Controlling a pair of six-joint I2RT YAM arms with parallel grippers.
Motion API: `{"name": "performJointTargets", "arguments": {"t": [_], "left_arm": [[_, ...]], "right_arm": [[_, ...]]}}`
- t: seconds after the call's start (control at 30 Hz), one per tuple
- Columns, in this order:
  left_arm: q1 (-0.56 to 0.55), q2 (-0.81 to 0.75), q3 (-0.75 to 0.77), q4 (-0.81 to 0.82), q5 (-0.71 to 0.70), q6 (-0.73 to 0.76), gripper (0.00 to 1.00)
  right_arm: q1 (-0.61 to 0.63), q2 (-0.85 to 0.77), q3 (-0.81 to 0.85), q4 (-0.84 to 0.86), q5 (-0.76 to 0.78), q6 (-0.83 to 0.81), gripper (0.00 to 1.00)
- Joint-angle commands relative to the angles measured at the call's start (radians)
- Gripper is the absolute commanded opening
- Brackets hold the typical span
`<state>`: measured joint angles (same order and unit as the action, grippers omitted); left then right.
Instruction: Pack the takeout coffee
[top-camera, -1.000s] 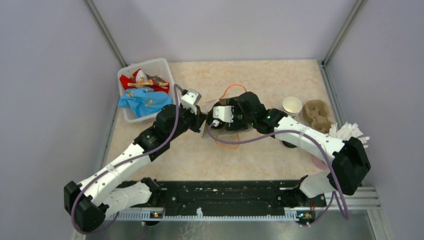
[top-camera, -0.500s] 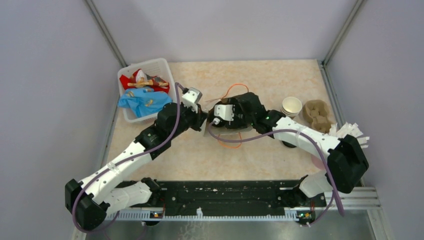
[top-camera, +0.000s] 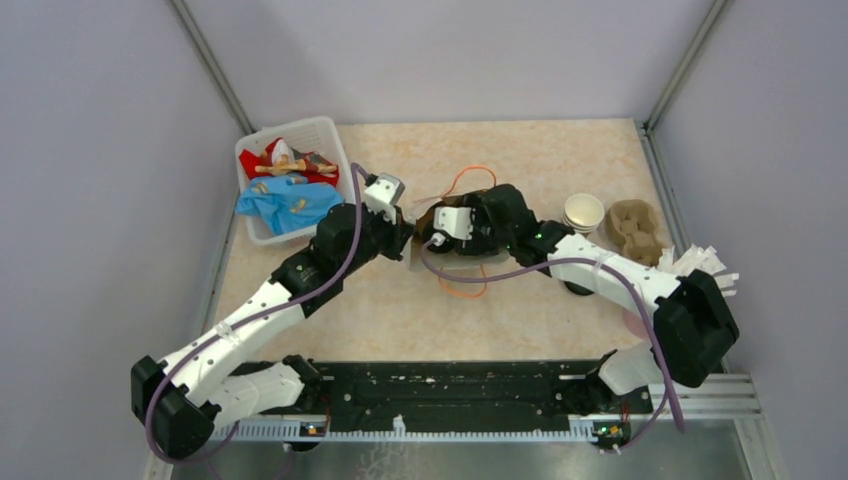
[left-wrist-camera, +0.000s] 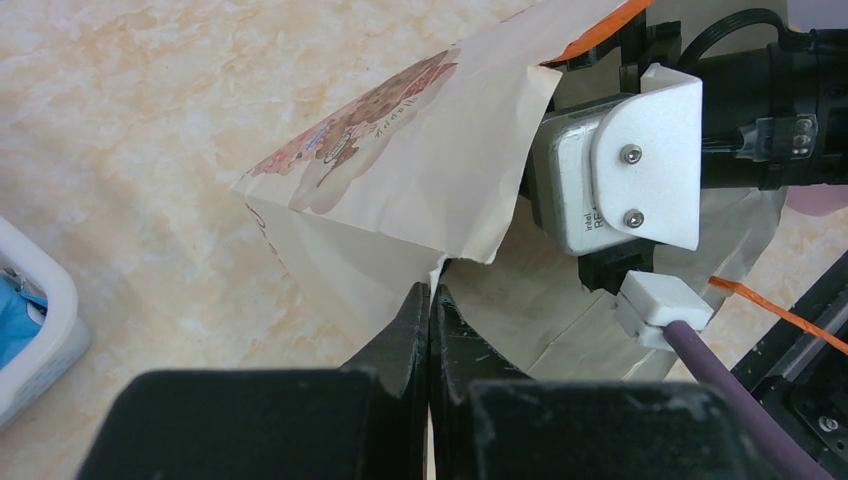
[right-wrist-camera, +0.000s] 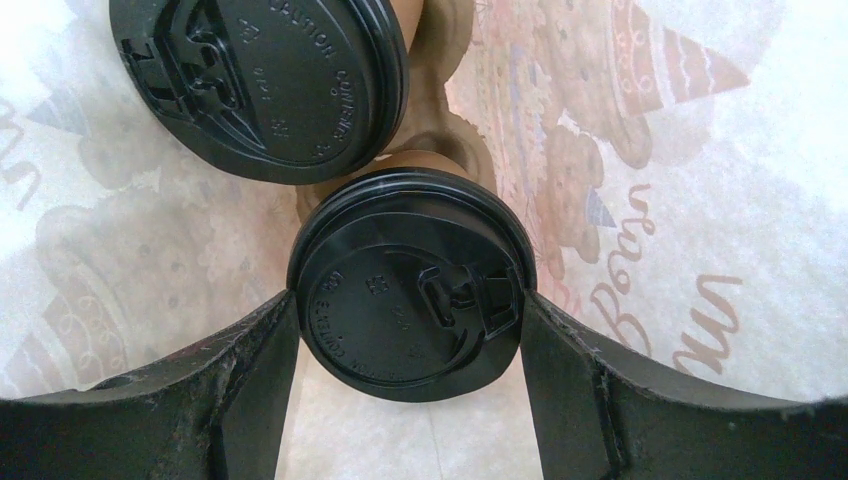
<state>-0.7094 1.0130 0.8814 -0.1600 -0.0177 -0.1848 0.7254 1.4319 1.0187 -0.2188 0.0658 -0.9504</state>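
We find the left tool (left-wrist-camera: 430, 305) closed on the edge of the paper bag (left-wrist-camera: 400, 190), which lies on the bench (left-wrist-camera: 150, 100). Inside the bag, the right tool (right-wrist-camera: 408, 305) grips the near lidded cup (right-wrist-camera: 400, 260) across its lid. The second lidded cup (right-wrist-camera: 260, 80) stands just beside it.

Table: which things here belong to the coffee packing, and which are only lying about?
In the job: paper bag; gripped lidded cup; second lidded cup; left gripper; right gripper.
Lying about: white basket; stacked paper cups; pulp cup tray.
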Motion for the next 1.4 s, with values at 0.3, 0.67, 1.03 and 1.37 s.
{"name": "performJointTargets", "arguments": {"t": [0.3, 0.67, 1.03, 1.37], "left_arm": [[-0.002, 0.012, 0.082, -0.053, -0.031, -0.037, 0.0], [-0.001, 0.095, 0.238, -0.213, -0.022, -0.167, 0.0], [-0.001, 0.149, 0.372, -0.39, 0.051, -0.353, 0.0], [0.028, 0.248, 0.47, -0.535, -0.057, -0.368, 0.0]], "right_arm": [[-0.022, 0.045, 0.031, 0.062, -0.062, 0.017, 0.48], [-0.022, 0.075, 0.185, -0.277, -0.191, 0.095, 0.48], [-0.005, 0.098, 0.217, -0.447, -0.293, 0.238, 0.49], [0.024, 0.172, 0.17, -0.492, -0.266, 0.281, 0.5]]}}
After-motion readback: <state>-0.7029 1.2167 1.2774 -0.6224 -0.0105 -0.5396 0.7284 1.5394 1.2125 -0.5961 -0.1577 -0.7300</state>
